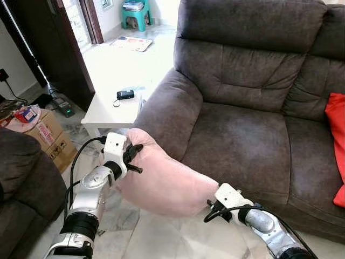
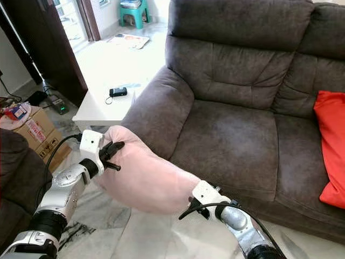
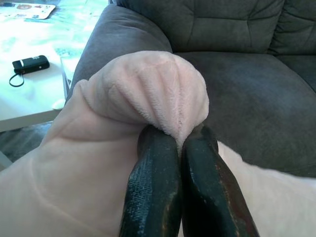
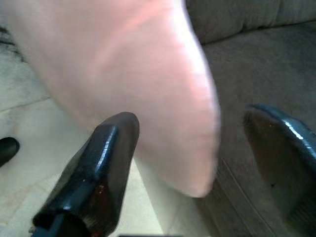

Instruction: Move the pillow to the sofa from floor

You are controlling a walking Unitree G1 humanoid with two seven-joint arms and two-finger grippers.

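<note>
Pink pillow [image 1: 164, 181] is off the floor, slung between both arms, just in front of the dark grey sofa [image 1: 242, 135] beside its armrest. Long axis runs from left gripper [image 3: 180, 140] down to right gripper [image 4: 190, 148]. Left fingers pressed together, pinching a bunched corner of fabric. Right fingers spread wide, the pillow's lower end between them, not clamped. Seat cushion lies directly ahead of and slightly above the pillow. Judgement: the left arm carries the load; next move is closing the right gripper on the pillow's lower end.

Left gripper [image 3: 180, 148] jaws pinched tight, right gripper [image 4: 190, 143] jaws spread, both arms forward
</note>
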